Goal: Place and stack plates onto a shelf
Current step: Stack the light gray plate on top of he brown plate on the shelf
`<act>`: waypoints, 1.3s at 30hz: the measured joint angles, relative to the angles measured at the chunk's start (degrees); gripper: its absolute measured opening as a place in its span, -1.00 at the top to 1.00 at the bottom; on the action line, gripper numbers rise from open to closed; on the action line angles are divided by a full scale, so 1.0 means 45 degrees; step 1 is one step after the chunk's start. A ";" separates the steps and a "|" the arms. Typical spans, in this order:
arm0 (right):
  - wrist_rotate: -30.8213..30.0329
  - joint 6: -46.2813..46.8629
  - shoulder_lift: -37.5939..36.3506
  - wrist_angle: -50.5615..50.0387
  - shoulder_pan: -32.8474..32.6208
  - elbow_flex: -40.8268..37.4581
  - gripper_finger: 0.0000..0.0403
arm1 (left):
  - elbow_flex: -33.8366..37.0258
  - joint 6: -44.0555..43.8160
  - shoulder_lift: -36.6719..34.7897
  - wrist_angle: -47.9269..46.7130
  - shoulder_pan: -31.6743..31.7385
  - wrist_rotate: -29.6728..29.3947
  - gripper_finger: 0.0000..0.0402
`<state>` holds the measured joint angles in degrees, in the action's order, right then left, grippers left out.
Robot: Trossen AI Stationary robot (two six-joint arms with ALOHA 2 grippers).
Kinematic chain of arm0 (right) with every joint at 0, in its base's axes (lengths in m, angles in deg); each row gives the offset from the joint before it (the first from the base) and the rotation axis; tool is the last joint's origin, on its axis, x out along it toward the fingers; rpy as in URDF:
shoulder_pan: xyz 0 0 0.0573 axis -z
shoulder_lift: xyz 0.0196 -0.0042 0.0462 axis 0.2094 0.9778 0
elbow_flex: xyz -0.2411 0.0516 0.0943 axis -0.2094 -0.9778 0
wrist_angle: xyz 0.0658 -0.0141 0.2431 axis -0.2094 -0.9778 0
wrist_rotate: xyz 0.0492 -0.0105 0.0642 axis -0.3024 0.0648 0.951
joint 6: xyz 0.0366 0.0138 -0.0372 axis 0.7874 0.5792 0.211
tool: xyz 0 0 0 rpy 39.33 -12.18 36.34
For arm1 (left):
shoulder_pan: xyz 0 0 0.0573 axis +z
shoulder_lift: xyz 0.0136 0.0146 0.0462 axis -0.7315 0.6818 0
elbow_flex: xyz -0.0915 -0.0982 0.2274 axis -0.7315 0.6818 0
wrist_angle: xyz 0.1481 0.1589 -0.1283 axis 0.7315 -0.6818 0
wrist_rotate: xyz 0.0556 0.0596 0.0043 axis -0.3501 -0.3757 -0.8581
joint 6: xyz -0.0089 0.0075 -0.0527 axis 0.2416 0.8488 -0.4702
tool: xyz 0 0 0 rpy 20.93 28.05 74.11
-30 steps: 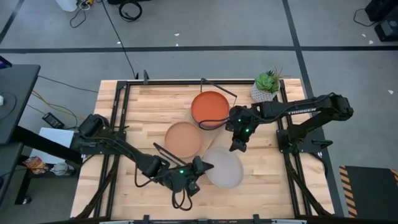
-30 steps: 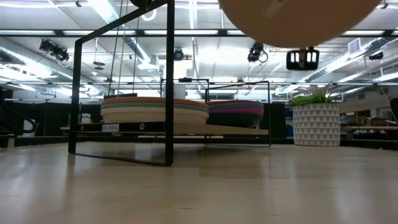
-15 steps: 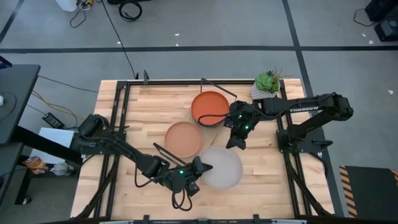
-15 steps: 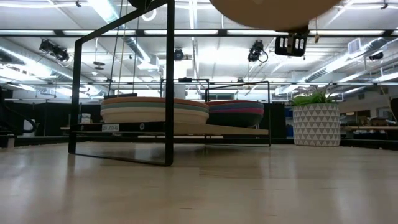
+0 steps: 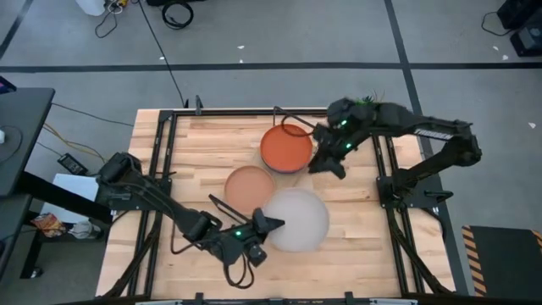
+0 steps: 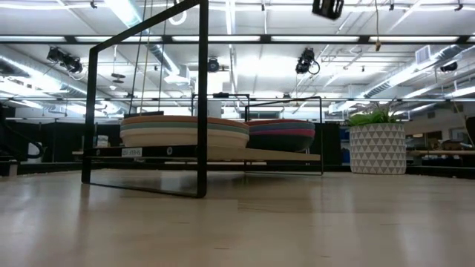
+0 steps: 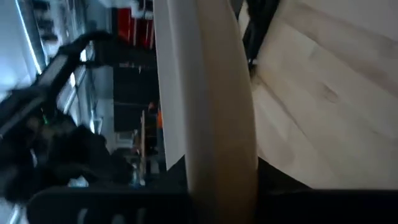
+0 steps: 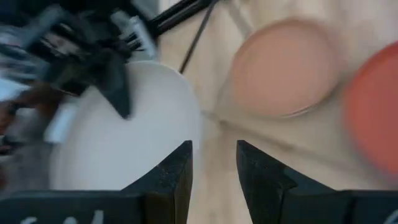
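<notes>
1. Plates sit in 2 stacks on the shelf (image 6: 223, 156): in the low view, the stack on the picture's left (image 6: 184, 130) shows cream and pale edges under a peach rim, and the stack beside it (image 6: 280, 135) shows dark blue and pink bands. From above, the tops are a peach plate (image 5: 249, 189) and an orange plate (image 5: 285, 148), close together but apart.
2. A cream plate (image 5: 295, 219) is held above the table by the left gripper (image 5: 269, 224), whose jaws pinch its rim at the side nearest the peach plate; the left wrist view shows the plate (image 7: 214, 99) edge-on between the fingers.
3. In the high view the cream plate overlaps the lower right edge of the peach plate.
4. The right gripper (image 5: 324, 158) hangs beside the right edge of the orange plate, holding nothing; its fingers (image 8: 171, 177) stand slightly spread in its wrist view, over the gap between the cream plate and the peach plate.
5. A potted plant (image 6: 377, 144) stands at the table's far right corner.
6. Compared with 1 second ago, the cream plate has shifted toward the peach stack and has risen out of the low view's top edge.
7. The right gripper has drawn back from the cream plate toward the orange plate and the plant.
</notes>
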<state>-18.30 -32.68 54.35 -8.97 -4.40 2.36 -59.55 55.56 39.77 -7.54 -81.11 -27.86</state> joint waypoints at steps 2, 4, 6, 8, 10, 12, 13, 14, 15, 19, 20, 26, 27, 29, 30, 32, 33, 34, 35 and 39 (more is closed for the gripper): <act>-0.1321 -0.1047 -0.0085 -0.0734 -0.0054 0.0912 0.35 | -0.0277 -0.0789 -0.0226 -0.0653 -0.0122 -0.0438 0.73; -0.2929 -0.2452 -0.0194 -0.1423 -0.0437 0.1480 0.35 | -0.0579 -0.1799 -0.0383 -0.1544 -0.0182 -0.1080 0.74; -0.4386 -0.3733 -0.0376 -0.1617 -0.1053 0.1690 0.35 | -0.0954 -0.3046 -0.0515 -0.2659 -0.0210 -0.1872 0.74; -0.5495 -0.4909 -0.0528 -0.1516 -0.1784 0.1667 0.35 | -0.1424 -0.4416 -0.0578 -0.4106 -0.0116 -0.2394 0.73; -0.6351 -0.6086 -0.0607 -0.1234 -0.2577 0.1476 0.35 | -0.1899 -0.5852 -0.0573 -0.5862 0.0008 -0.2753 0.73; -0.7154 -0.7101 -0.0582 -0.0901 -0.3436 0.1139 0.35 | -0.2295 -0.7448 -0.0573 -0.7524 0.0178 -0.2780 0.73; -0.7701 -0.7560 -0.0537 -0.0682 -0.3885 0.0943 0.35 | -0.2461 -0.8337 -0.0573 -0.8269 0.0318 -0.2717 0.73; -0.8346 -0.8008 -0.0496 -0.0476 -0.4334 0.0734 0.35 | -0.2569 -0.9122 -0.0573 -0.8916 0.0421 -0.2601 0.73; -0.9116 -0.8519 -0.0483 -0.0144 -0.4803 0.0477 0.36 | -0.2654 -0.9828 -0.0573 -0.9520 0.0519 -0.2508 0.73; -1.1661 -1.0957 -0.0387 0.1753 -0.6428 -0.0838 0.39 | -0.2769 -1.1226 -0.0569 -1.0706 0.0790 -0.2511 0.72; -1.2136 -1.1559 -0.0345 0.2277 -0.6753 -0.1188 0.40 | -0.2747 -1.1357 -0.0568 -1.0815 0.0844 -0.2495 0.72; -1.3681 -1.4683 -0.0296 0.6059 -0.7736 -0.3031 0.40 | -0.2740 -1.1950 -0.0559 -1.1312 0.0983 -0.2179 0.72; -1.3813 -1.5078 -0.0296 0.6464 -0.7785 -0.3199 0.37 | -0.2737 -1.1984 -0.0554 -1.1313 0.0983 -0.2022 0.72; -1.4178 -1.5584 -0.0301 0.6784 -0.7886 -0.3360 0.29 | -0.2737 -1.2230 -0.0554 -1.1373 0.0983 -0.1857 0.72; -1.4413 -1.5704 -0.0301 0.6816 -0.7935 -0.3432 0.24 | -0.2737 -1.2296 -0.0554 -1.1460 0.0983 -0.1857 0.72; -1.4653 -1.5795 -0.0297 0.6788 -0.7951 -0.3561 0.11 | -0.2733 -1.2389 -0.0554 -1.1567 0.0983 -0.1848 0.72; -1.4643 -1.5790 -0.0246 0.6805 -0.7951 -0.3604 0.04 | -0.2733 -1.2417 -0.0554 -1.1579 0.0983 -0.1848 0.72; -1.4586 -1.5790 -0.0161 0.6834 -0.7951 -0.3609 -0.02 | -0.2733 -1.2420 -0.0554 -1.1582 0.0983 -0.1848 0.72; -1.4554 -1.5797 -0.0066 0.6837 -0.7947 -0.3611 -0.08 | -0.2733 -1.2420 -0.0554 -1.1582 0.0987 -0.1848 0.72; -1.4872 -1.6105 0.0485 0.7423 -0.7872 -0.3618 -0.23 | -0.2733 -1.2459 -0.0554 -1.1567 0.1123 -0.1827 0.72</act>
<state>-85.22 -105.15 56.53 24.43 -39.83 -13.92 -71.85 -0.51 37.27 -59.60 -76.06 -36.08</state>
